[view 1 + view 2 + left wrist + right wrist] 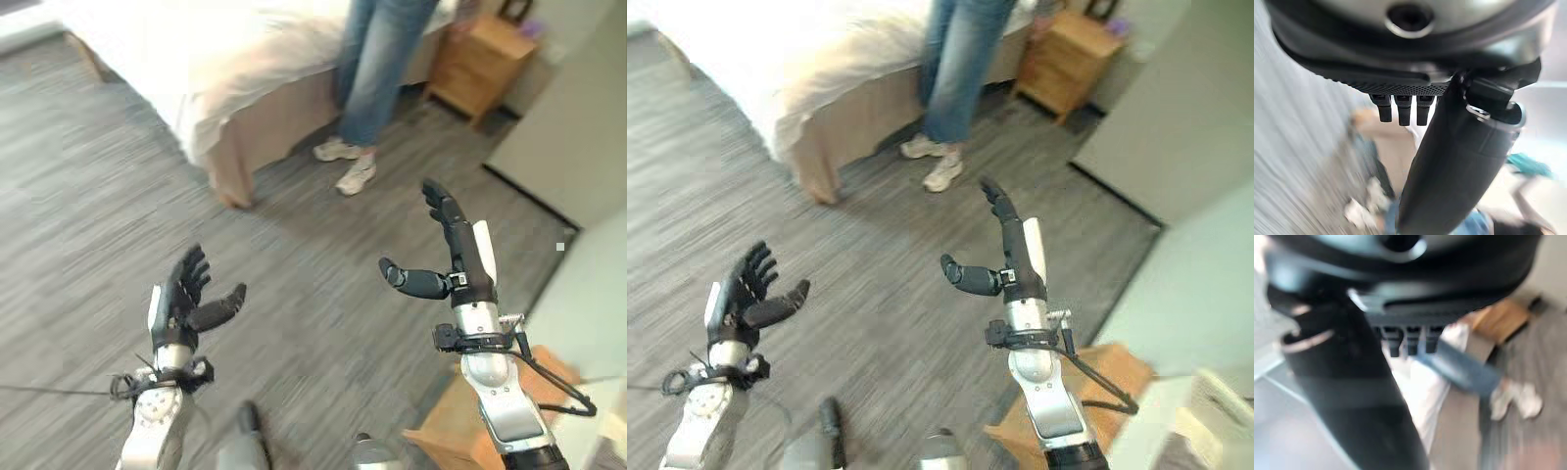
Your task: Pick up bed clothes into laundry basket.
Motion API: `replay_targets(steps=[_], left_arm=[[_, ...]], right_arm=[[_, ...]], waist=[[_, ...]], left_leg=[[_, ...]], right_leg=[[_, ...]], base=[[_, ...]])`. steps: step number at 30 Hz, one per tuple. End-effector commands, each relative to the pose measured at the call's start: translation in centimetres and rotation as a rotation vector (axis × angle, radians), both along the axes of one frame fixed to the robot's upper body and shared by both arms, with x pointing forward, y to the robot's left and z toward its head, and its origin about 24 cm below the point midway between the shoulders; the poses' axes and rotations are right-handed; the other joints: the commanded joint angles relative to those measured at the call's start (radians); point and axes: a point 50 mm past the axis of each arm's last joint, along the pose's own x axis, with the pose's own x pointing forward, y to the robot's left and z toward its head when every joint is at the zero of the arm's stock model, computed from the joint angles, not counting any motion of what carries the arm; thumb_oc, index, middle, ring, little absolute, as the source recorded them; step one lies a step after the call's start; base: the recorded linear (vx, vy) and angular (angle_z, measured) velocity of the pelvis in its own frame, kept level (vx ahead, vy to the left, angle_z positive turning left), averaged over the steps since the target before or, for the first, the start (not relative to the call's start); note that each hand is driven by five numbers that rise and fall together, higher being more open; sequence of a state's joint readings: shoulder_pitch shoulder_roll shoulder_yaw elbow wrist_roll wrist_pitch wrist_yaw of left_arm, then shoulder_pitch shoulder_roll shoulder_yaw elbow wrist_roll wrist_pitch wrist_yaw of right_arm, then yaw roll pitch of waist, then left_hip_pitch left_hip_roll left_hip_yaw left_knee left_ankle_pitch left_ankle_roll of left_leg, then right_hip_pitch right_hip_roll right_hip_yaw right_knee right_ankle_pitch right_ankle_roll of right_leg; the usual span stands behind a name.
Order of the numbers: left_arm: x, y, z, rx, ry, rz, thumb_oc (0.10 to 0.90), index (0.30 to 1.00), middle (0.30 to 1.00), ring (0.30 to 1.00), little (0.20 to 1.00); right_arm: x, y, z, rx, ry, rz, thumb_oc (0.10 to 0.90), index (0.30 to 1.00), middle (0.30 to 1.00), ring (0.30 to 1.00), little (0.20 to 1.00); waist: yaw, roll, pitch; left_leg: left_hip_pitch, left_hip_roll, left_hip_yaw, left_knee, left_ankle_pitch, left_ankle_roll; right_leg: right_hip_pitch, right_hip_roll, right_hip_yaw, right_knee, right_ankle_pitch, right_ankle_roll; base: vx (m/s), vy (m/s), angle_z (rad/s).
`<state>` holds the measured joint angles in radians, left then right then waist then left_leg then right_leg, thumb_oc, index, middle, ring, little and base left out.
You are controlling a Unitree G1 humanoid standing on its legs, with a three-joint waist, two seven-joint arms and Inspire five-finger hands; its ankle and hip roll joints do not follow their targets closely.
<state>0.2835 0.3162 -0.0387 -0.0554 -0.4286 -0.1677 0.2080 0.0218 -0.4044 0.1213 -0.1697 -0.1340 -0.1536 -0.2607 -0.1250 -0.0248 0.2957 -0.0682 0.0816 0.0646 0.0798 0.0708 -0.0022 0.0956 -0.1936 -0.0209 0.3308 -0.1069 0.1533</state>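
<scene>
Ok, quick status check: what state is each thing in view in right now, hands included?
left hand: open, empty, raised over the floor
right hand: open, empty, fingers straight, thumb out
bed: white bedding on it, draping over the near edge
person: standing beside the bed
nightstand: upright beyond the person

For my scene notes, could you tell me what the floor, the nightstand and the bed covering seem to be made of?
The floor looks like grey wood-look plank, laminate or vinyl, with streaked grain and a matte finish. The nightstand seems to be light wood with a smooth orange-brown surface. The bed covering looks like soft white fabric, draping and wrinkling over the edge.
</scene>
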Motion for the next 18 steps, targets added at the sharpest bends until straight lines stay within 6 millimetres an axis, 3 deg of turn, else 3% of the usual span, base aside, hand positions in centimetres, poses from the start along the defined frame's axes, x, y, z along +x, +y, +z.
replay_targets(steps=[1,3,7,9,12,13,14,15,16,17,18], left_arm=[[0.3,1.3,6.2,0.138,-0.277,-0.047,0.800,0.900,0.900,0.900,0.900],[0.3,1.1,6.4,0.119,-0.288,-0.067,0.800,0.900,0.900,0.900,0.900],[-0.1,0.7,6.5,0.094,-0.297,-0.080,0.800,0.900,0.900,0.900,0.900],[0.1,0.7,7.5,0.108,-0.342,-0.084,0.800,0.900,0.900,0.900,0.900],[0.8,0.9,8.8,0.127,-0.400,-0.081,0.800,0.900,0.900,0.900,0.900],[1.1,1.0,8.6,0.137,-0.400,-0.057,0.800,0.900,0.900,0.900,0.900],[1.5,0.7,7.5,0.149,-0.367,-0.043,0.800,0.900,0.900,0.900,0.900],[1.4,0.8,7.7,0.158,-0.376,-0.050,0.800,0.900,0.900,0.900,0.900],[1.2,1.1,7.6,0.151,-0.375,-0.034,0.800,0.900,0.900,0.900,0.900],[1.0,1.3,7.3,0.135,-0.368,-0.013,0.800,0.900,0.900,0.900,0.900],[0.9,1.4,7.1,0.134,-0.356,-0.010,0.800,0.900,0.900,0.900,0.900]], right_arm=[[0.7,0.9,5.5,0.036,-0.292,0.070,0.800,0.900,0.900,0.900,0.900],[0.9,1.0,5.4,0.044,-0.286,0.076,0.800,0.900,0.900,0.900,0.900],[0.9,0.7,5.8,0.022,-0.292,0.076,0.800,0.900,0.900,0.900,0.900],[1.0,0.5,5.7,0.021,-0.282,0.071,0.800,0.900,0.900,0.900,0.900],[1.1,0.5,6.3,0.025,-0.308,0.078,0.800,0.900,0.900,0.900,0.900],[1.0,0.9,6.9,0.026,-0.327,0.108,0.800,0.900,0.900,0.900,0.900],[1.2,1.4,6.3,0.023,-0.298,0.131,0.800,0.900,0.900,0.900,0.900],[1.2,1.6,6.9,0.009,-0.333,0.136,0.800,0.900,0.900,0.900,0.900],[1.6,1.4,7.0,-0.006,-0.335,0.130,0.800,0.900,0.900,0.900,0.900],[1.7,1.3,6.9,-0.017,-0.332,0.113,0.800,0.900,0.900,0.900,0.900],[1.7,1.1,6.9,-0.031,-0.334,0.105,0.800,0.900,0.900,0.900,0.900]], waist=[[0.001,-0.056,-0.107],[0.020,-0.058,-0.122],[0.015,-0.054,-0.137],[0.009,-0.052,-0.142],[0.001,-0.058,-0.129],[-0.013,-0.064,-0.114],[-0.004,-0.068,-0.092],[0.011,-0.075,-0.075],[0.030,-0.090,-0.063],[0.049,-0.110,-0.053],[0.057,-0.109,-0.054]], left_leg=[[0.176,-0.039,0.049,-0.133,-0.133,-0.018],[0.163,-0.047,0.046,-0.118,-0.133,-0.027],[0.161,-0.056,0.030,-0.100,-0.133,-0.031],[0.152,-0.056,0.011,-0.090,-0.132,-0.037],[0.109,-0.052,0.025,0.049,-0.169,-0.063],[0.057,-0.019,0.074,0.218,-0.120,-0.126],[-0.019,0.003,0.075,0.368,-0.046,-0.175],[-0.080,0.018,0.079,0.462,0.008,-0.214],[-0.138,0.025,0.084,0.539,0.023,-0.221],[-0.197,0.071,0.122,0.547,0.010,-0.190],[-0.198,0.103,0.142,0.482,-0.001,-0.164]], right_leg=[[-0.117,0.160,0.024,-0.143,0.030,-0.046],[-0.060,0.148,-0.028,-0.229,0.020,-0.067],[-0.015,0.139,-0.032,-0.288,0.031,-0.073],[-0.007,0.139,-0.031,-0.303,0.030,-0.077],[-0.008,0.120,-0.054,-0.302,0.026,-0.090],[0.017,0.111,-0.068,-0.320,0.020,-0.102],[0.028,0.114,-0.065,-0.324,0.027,-0.117],[0.040,0.110,-0.067,-0.329,0.024,-0.128],[0.053,0.100,-0.062,-0.335,0.023,-0.135],[0.076,0.089,-0.062,-0.348,0.016,-0.135],[0.089,0.089,-0.062,-0.359,0.010,-0.129]], base=[[-0.04,-0.043,0.99],[-0.03,-0.115,0.63],[0.04,-0.081,0.48],[0.04,-0.098,0.26],[0.02,-0.111,0.37],[0.00,-0.117,0.23],[-0.02,-0.137,0.13],[-0.04,-0.130,-0.02],[0.06,-0.131,-0.12],[0.15,-0.081,-0.02],[0.31,0.005,-0.16]])
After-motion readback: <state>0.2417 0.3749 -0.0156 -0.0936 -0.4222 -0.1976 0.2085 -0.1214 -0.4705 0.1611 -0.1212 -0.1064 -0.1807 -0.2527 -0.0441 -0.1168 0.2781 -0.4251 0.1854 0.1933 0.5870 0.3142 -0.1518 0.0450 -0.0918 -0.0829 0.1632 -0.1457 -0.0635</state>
